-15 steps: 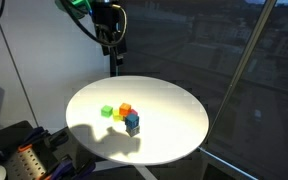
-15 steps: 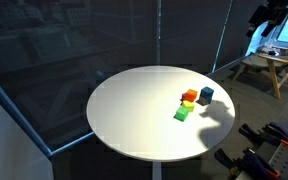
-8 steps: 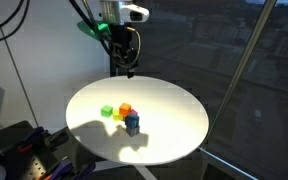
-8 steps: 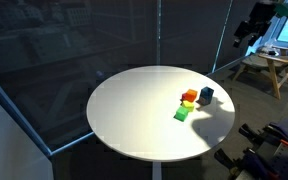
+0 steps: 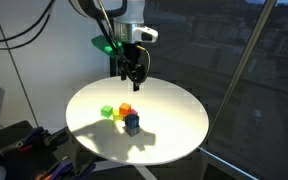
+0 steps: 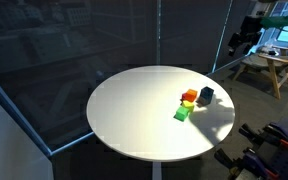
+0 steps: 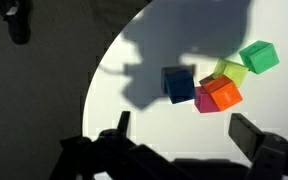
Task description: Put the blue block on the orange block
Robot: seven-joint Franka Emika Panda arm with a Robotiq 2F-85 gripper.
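The gripper [image 5: 132, 68] is held high above the far part of the counter [image 5: 179, 105]. Its jaws are spread wide and nothing is held between them. The blue block [image 7: 179, 84] rests on a grey block, lower than the gripper and toward the near side. In the wrist view it is seen ahead of the gripper, roughly on the line midway between the fingers. The orange block [image 7: 222, 92] lies just right of it there; whether the two touch cannot be told. A descent toward the near side is judged to be called for. As the blue block's right face is crowded by the orange block, a wrist turn may be needed so that the free faces are taken.
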